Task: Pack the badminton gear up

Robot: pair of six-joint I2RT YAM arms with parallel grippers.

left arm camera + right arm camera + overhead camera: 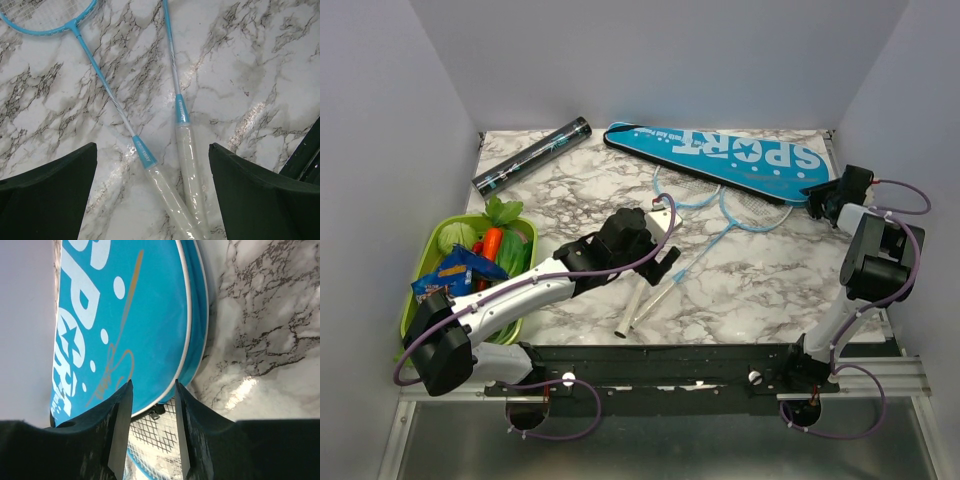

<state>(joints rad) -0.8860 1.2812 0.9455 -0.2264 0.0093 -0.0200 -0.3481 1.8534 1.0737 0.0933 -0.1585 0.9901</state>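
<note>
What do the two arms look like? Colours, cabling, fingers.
Matching left arm and right arm: white links, black joint housings, purple cable looped alongside each. Black left gripper and right gripper, each with two blocky dark fingers. No markings legible.

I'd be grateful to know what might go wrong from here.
The open left gripper hangs over two racket handles lying close together; it may catch both. The right gripper straddles the cover only at its rim, with racket strings just beneath; it may slip off or snag them.
</note>
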